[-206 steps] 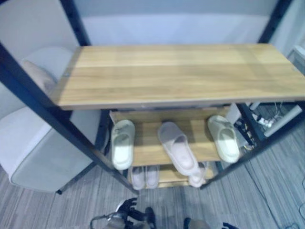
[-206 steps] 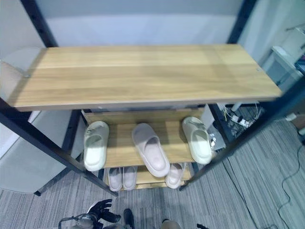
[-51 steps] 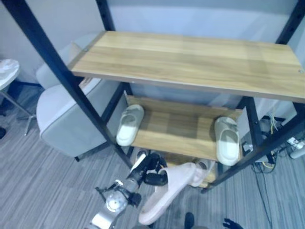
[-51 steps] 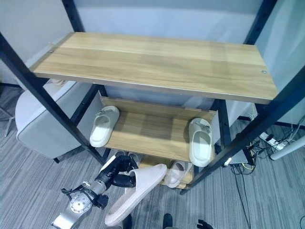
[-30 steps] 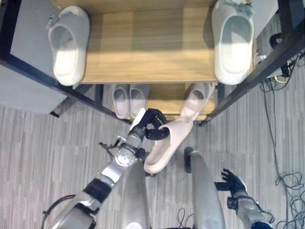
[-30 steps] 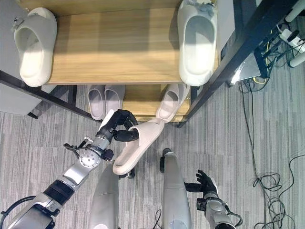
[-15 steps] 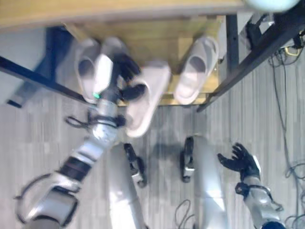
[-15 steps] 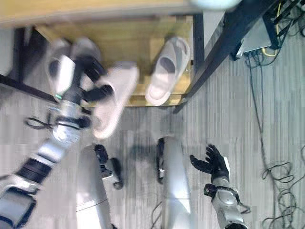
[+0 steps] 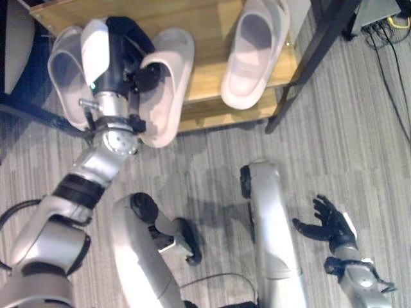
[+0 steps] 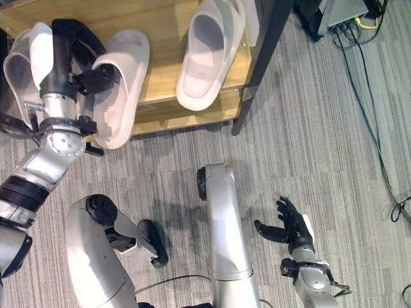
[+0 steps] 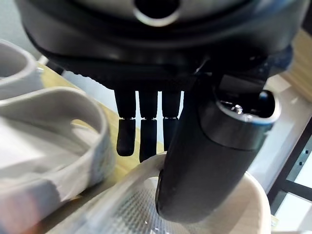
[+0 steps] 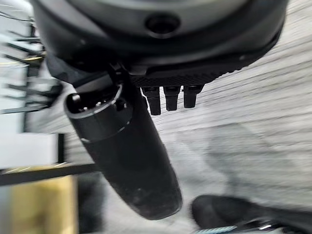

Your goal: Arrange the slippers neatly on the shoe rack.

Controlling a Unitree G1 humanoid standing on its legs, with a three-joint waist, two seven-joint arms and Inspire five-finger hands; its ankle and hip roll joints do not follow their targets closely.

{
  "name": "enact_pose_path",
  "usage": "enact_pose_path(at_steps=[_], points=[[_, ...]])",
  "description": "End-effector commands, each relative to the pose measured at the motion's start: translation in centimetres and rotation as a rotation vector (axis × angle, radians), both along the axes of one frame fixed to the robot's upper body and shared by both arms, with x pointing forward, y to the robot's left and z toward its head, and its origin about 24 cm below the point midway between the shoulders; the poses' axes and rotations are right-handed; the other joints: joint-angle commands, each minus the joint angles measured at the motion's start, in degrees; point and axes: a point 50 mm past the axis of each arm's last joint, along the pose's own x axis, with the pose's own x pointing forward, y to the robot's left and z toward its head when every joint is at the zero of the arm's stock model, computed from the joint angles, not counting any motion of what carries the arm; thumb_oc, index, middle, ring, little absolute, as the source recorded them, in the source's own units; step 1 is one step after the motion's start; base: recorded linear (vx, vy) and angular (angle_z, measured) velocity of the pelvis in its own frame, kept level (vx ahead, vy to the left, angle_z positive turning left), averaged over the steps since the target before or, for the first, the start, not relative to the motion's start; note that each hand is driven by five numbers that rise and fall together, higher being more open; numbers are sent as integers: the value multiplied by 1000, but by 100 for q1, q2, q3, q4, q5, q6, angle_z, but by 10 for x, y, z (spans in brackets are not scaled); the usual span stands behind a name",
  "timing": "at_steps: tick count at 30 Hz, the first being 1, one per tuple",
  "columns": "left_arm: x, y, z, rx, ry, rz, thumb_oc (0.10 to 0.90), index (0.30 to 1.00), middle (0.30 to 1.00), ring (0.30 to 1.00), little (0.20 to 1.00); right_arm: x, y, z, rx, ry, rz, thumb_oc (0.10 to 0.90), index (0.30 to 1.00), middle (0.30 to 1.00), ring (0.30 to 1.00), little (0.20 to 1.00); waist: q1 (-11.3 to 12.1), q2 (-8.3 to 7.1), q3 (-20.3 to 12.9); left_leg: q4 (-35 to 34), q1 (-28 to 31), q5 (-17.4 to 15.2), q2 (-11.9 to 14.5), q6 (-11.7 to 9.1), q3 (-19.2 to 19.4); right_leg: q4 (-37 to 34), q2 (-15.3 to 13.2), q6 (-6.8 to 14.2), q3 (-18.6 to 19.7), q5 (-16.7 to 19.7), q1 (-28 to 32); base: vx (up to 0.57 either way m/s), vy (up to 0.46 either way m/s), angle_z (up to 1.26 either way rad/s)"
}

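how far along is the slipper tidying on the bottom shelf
Done: two pale slippers lie on the bottom shelf at its left end. In hand: the left hand pinches a third slipper beside them, heel overhanging the shelf edge. Left: a fourth slipper lies askew, also overhanging. The right hand hangs open.

A pale pink slipper (image 9: 166, 83) lies sole-down on the lowest wooden shelf (image 9: 209, 74) of the shoe rack, its heel hanging past the shelf's front edge and its open toe pointing inward, pinched at its strap by the left robot hand (image 9: 125, 54). Just beside it to the left rest two other pale slippers (image 9: 67, 80), partly hidden by the arm. To the right, well apart, a fourth matching slipper (image 9: 252, 51) lies tilted, heel overhanging the shelf's edge.
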Motion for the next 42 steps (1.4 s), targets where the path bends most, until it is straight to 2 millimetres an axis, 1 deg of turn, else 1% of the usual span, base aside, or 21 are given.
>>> enact_pose_path(at_steps=[1,4,8,11,17,18,19,20,22,23,24,25,28,32,38,42], points=[[-9,-4,73,-33,-235,-13,400,300,300,300,300,-5,-16,37,-99,-136,34,800,900,900,900,900,-32,-7,-176,-523,130,181,-166,-50,-461,-87,-326,-35,265,-624,533,24,-5,-3],[-4,-9,78,-10,-221,-9,400,300,300,300,300,-5,-18,34,-103,-119,32,800,900,900,900,900,-69,-51,-176,-483,130,164,-201,-75,-419,-30,-384,-35,296,-641,533,0,0,0],[1,-12,89,41,-199,17,400,300,300,300,300,-4,-22,34,-104,-112,36,800,900,900,900,900,-113,-112,-176,-418,130,133,-234,-98,-379,55,-420,-46,354,-660,533,14,-2,3],[3,-14,93,54,-190,19,400,300,300,300,300,-2,-22,35,-107,-112,42,800,900,900,900,900,-140,-149,-176,-373,130,112,-233,-114,-355,109,-430,-63,398,-656,533,0,0,0],[7,-30,101,45,-191,-22,400,300,300,300,300,0,-22,37,-116,-111,52,800,900,900,900,900,-177,-194,-176,-261,130,67,-250,-132,-335,205,-418,-65,461,-659,533,7,0,2],[11,-44,99,17,-179,-59,400,300,300,300,300,16,-16,31,-174,-100,48,800,900,900,900,900,-114,-143,-176,-237,130,49,-274,-126,-337,207,-411,-69,455,-653,533,0,0,0],[11,-43,99,17,-179,-58,400,300,300,300,300,17,-16,31,-174,-100,48,800,900,900,900,900,-121,-148,-176,-240,130,52,-277,-125,-334,206,-414,-69,457,-653,533,33,-20,-1],[11,-54,101,-14,-193,-90,400,300,300,300,300,10,-13,17,-176,-53,49,800,900,900,900,900,-122,-126,-176,-225,130,35,-295,-129,-300,248,-426,-64,481,-682,533,31,-2,3],[14,-64,99,-25,-188,-111,400,300,300,300,300,8,-8,9,-175,-32,58,800,900,900,900,900,-149,-121,-176,-203,130,19,-309,-130,-283,276,-428,-56,499,-705,533,30,19,6],[14,-69,102,-21,-191,-124,502,453,453,453,453,7,-7,7,-178,-22,60,800,900,900,900,900,-165,-128,-176,-180,130,8,-313,-129,-268,296,-422,-53,512,-708,533,0,0,0],[13,-72,105,-24,-196,-134,558,538,538,538,538,8,-6,7,-179,-19,64,800,900,900,900,900,-174,-128,-176,-179,130,10,-310,-127,-264,301,-426,-55,518,-702,533,0,0,0],[12,-75,106,-30,-201,-147,800,900,900,900,900,8,-5,6,-179,-16,65,800,900,900,900,900,-179,-128,-176,-176,130,7,-313,-128,-248,309,-424,-55,527,-696,533,0,0,0],[11,-85,107,-45,-210,-191,800,900,900,900,900,8,-2,3,-183,-6,72,800,900,900,900,900,-185,-122,-176,-153,130,-10,-342,-138,-226,360,-422,-54,568,-700,533,0,0,0],[9,-91,107,-46,-216,-221,800,900,900,900,900,8,-2,2,-190,1,79,800,900,900,900,900,-190,-103,-176,-130,130,-12,-357,-170,-231,388,-438,-77,563,-722,533,0,0,0],[4,-95,103,-36,-229,-263,800,900,900,900,900,8,0,-1,-198,15,87,800,900,900,900,900,-134,-76,-176,-66,130,-33,-400,-211,-250,472,-468,-105,559,-744,533,2,-6,3],[0,-92,99,-32,-237,-285,800,900,900,900,900,9,2,-2,-202,20,94,800,900,900,900,900,-87,-75,-176,-29,130,-47,-417,-251,-247,528,-491,-139,549,-756,533,-7,-27,6]])
